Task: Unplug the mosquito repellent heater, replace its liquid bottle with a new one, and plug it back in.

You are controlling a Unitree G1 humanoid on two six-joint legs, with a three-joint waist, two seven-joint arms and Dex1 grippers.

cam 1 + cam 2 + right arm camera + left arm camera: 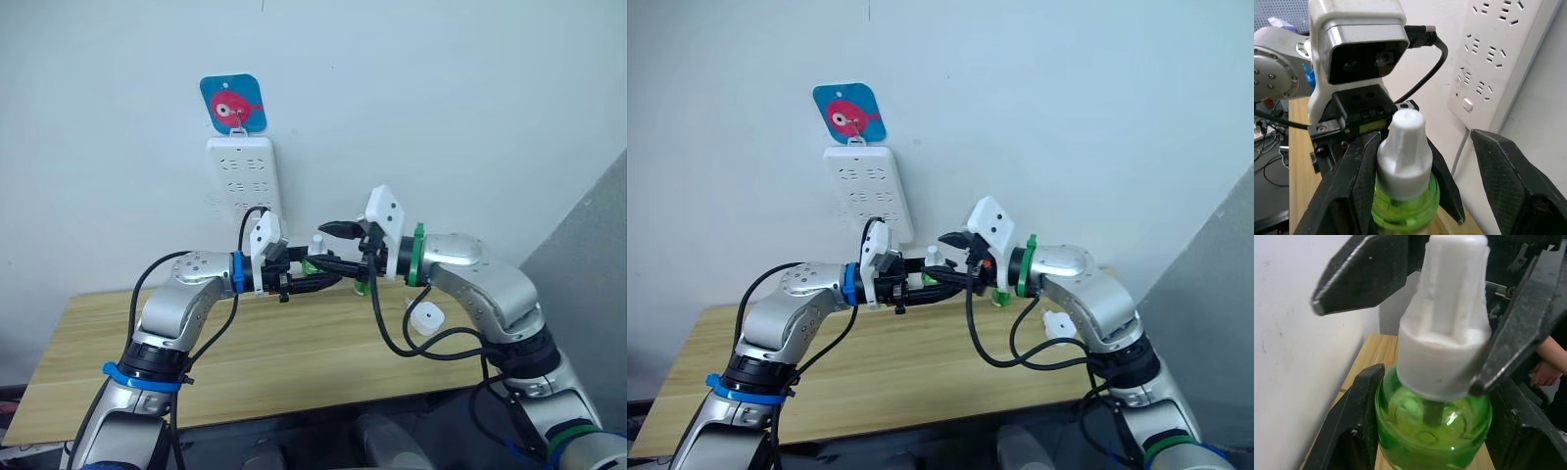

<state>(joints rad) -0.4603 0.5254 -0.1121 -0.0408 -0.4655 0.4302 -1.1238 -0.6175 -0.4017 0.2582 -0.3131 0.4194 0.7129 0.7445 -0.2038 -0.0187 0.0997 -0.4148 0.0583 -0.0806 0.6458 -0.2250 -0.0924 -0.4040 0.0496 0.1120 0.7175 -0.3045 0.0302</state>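
Observation:
A green liquid bottle (1432, 426) with a white ribbed cap (1444, 333) hangs in the air in front of the wall, above the table's far edge. My left gripper (306, 269) is shut on its green body. From the other side, my right gripper (1425, 137) stands open around the cap, one finger (1520, 328) against it and the other clear of it. The mosquito repellent heater (426, 318), white and rounded, lies on the table behind my right forearm. Another bit of green bottle (361, 287) shows just under my right gripper.
A white power strip (243, 176) hangs on the wall under a blue fish sign (233, 103), just behind and above the grippers. The wooden table (147, 343) stretches below. A person's hand (1547, 367) shows beyond the table in the left wrist view.

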